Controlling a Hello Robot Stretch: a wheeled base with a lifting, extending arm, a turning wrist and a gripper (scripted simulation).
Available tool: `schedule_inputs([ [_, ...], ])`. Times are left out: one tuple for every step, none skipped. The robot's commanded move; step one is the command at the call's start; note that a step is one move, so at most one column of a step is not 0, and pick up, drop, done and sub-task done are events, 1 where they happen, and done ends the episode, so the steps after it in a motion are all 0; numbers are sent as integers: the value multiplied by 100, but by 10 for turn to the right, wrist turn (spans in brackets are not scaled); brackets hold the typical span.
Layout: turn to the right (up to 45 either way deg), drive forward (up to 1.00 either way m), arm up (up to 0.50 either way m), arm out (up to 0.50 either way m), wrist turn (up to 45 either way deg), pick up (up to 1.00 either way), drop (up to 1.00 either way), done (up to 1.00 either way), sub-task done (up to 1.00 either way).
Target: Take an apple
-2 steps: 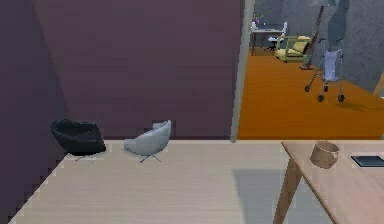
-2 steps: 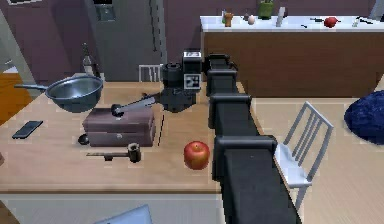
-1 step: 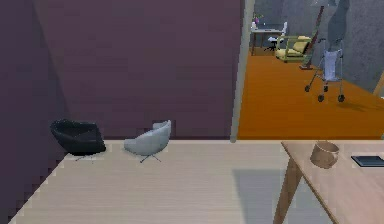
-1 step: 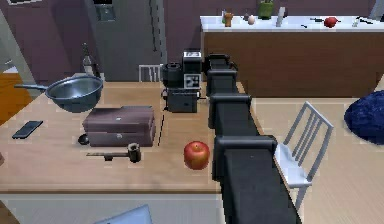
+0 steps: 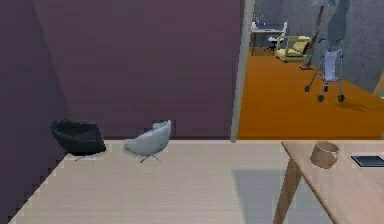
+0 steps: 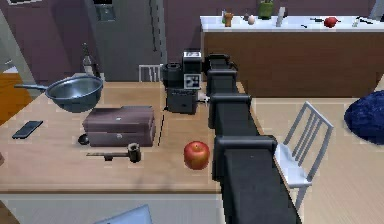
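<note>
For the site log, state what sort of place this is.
Likely a kitchen-dining area: a wooden table bearing an apple and a metal bowl, with a long counter behind.

Soft even light, dim purple wall (image 5: 150, 60), brighter orange floor (image 5: 290, 105), grey shadow beside table (image 5: 335, 168).

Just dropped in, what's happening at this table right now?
The Stretch stands beside a wooden table with its arm extended over it. The red apple lies on the tabletop close beside the arm, near a brown box. The gripper is farther out than the apple, and I cannot tell whether it holds anything.
</note>
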Motion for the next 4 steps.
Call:
schedule_inputs([
  [0, 0, -28, 0, 0, 0, 0, 0, 0],
  [0, 0, 0, 0, 0, 100, 0, 0, 0],
  [0, 0, 10, 0, 0, 0, 0, 0, 0],
  [0, 0, 0, 0, 0, 0, 0, 100, 0],
])
